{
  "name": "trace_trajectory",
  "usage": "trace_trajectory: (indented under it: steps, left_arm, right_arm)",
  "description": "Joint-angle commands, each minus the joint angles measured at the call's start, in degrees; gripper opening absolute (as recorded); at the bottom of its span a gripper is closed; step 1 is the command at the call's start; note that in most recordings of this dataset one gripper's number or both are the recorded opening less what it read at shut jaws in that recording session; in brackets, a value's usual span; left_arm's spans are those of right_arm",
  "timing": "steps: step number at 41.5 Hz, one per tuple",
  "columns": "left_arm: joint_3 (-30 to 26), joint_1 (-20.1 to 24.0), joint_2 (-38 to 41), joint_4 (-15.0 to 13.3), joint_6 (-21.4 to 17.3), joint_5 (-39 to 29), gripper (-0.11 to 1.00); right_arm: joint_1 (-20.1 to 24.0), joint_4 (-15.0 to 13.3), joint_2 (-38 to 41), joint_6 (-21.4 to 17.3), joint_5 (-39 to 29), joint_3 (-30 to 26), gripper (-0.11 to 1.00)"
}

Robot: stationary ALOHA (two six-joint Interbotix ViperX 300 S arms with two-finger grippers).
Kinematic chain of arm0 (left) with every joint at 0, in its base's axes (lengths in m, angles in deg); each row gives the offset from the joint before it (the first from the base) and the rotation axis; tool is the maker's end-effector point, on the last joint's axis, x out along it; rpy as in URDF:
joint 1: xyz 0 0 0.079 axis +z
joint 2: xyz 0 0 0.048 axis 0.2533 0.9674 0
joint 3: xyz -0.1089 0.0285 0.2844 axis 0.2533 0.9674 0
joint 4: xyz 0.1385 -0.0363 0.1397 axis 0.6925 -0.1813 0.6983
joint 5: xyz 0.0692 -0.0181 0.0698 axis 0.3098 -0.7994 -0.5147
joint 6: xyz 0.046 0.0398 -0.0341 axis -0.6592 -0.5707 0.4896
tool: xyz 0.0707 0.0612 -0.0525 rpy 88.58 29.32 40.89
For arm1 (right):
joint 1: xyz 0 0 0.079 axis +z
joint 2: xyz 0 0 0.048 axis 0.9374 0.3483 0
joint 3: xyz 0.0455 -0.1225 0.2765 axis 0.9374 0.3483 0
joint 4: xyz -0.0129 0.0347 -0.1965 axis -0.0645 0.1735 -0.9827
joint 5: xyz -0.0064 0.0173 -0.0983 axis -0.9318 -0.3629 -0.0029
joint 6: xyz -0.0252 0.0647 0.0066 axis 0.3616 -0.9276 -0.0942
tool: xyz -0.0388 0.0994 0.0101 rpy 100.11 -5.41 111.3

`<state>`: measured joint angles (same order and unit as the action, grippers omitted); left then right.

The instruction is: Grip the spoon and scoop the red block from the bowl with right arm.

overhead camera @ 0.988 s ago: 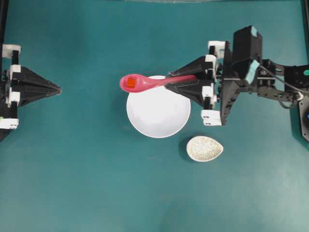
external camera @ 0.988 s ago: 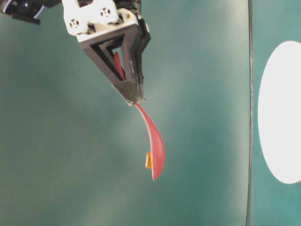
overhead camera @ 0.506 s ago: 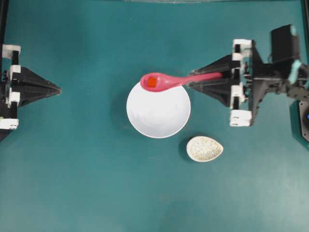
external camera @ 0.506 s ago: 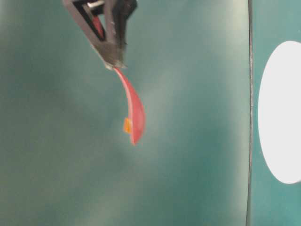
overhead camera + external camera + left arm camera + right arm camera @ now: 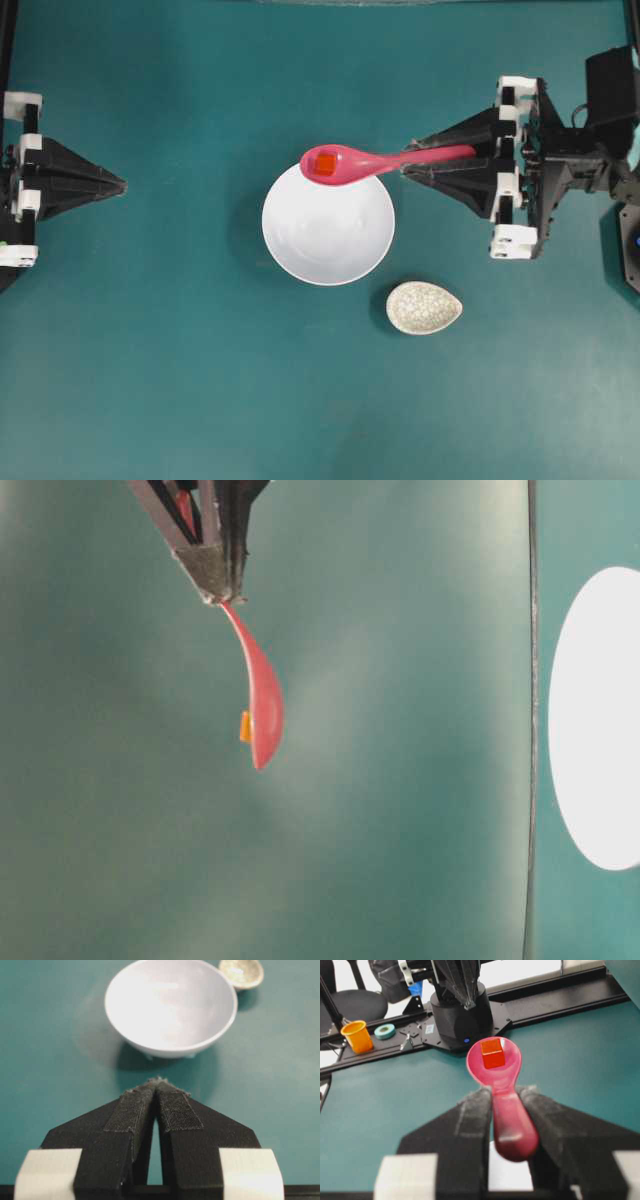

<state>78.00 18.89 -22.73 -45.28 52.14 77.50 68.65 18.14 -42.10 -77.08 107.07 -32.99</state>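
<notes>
The right gripper, pinching the spoon, has drawn back toward the table's right edge. The red block stays aboard, lifted over the bowl rim: scoop essentially done.

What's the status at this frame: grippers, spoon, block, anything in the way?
Right gripper shut on spoon handle. Left gripper shut, idle. Red block sits in the scoop, lifted over the white bowl rim. Speckled dish off to the side; nothing blocking.

The right arm extended level from the right edge, its right gripper just right of the bowl, jaws clamped on the spoon handle. The left gripper sat well left of the bowl, jaws pressed together.
</notes>
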Motion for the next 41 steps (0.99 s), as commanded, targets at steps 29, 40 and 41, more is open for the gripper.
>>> trace_trajectory:
  steps: [29, 40, 41]
  left_arm:
    - [-1.05, 0.18, 0.26, 0.18, 0.09, 0.26, 0.0]
    - [-1.05, 0.18, 0.26, 0.18, 0.26, 0.18, 0.0]
    - [-1.05, 0.18, 0.26, 0.09, 0.26, 0.18, 0.0]
  right_arm:
    - [0.09, 0.09, 0.0, 0.0, 1.49, -0.97, 0.25]
    - [0.18, 0.0, 0.0, 0.0, 1.85, -0.97, 0.25]
    - [0.09, 0.0, 0.0, 0.0, 1.85, -0.88, 0.25]
